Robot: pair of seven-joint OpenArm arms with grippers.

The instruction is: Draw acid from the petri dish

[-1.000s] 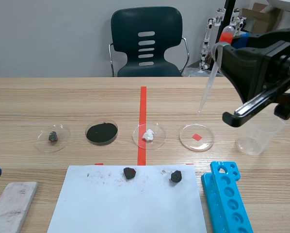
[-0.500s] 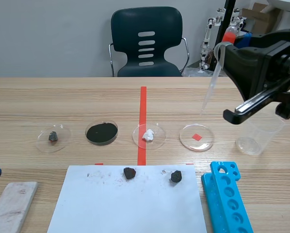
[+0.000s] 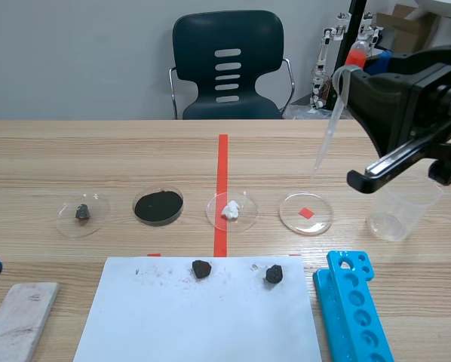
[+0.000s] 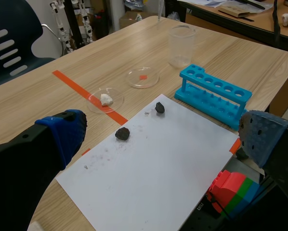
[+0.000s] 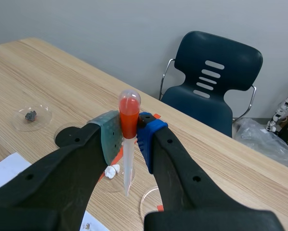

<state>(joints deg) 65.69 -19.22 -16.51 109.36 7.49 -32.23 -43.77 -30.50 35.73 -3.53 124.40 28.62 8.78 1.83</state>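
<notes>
A dropper [image 5: 128,120] is gripped tip-down in the right jaws, raised near the petri dish [image 3: 289,210]. The left jaws are held open over the tabletop [image 4: 206,57].

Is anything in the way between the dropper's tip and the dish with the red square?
No, nothing visible. The pipette in the right gripper hangs tip-down, with only air between it and the petri dish.
</notes>
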